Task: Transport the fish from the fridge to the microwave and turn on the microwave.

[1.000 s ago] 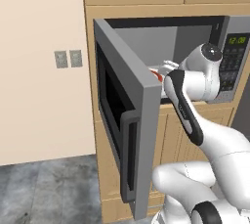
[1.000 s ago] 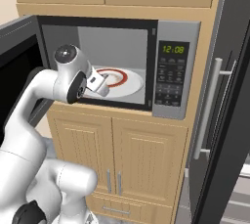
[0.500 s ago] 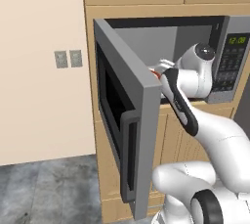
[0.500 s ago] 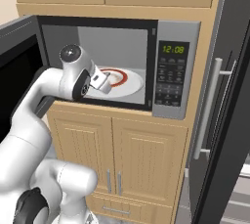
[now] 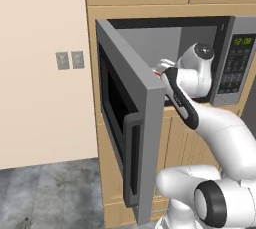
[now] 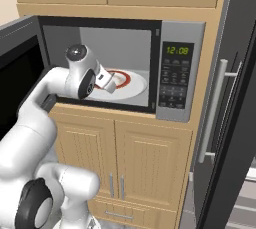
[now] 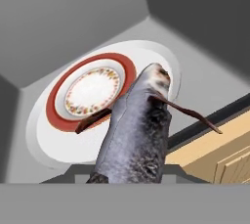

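- While the microwave (image 6: 165,63) stands with its door swung wide, the arm is seen reaching into its cavity.
- Ahead of the held end and a little aside, the red-rimmed plate (image 7: 93,93) is seen lying on the turntable.
- Its long axis running forward from the claw (image 6: 111,81), the fish (image 7: 136,130) is pinched by its near end.

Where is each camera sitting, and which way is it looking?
Left base view: behind the arm's left, facing the open microwave; the white arm rises lower right.
Right base view: behind the arm's right, facing the microwave's keypad and the fridge; arm lower left.
Hand view: on the hand, looking along the gripper and fish at the plate.
Right base and hand views share the plate.
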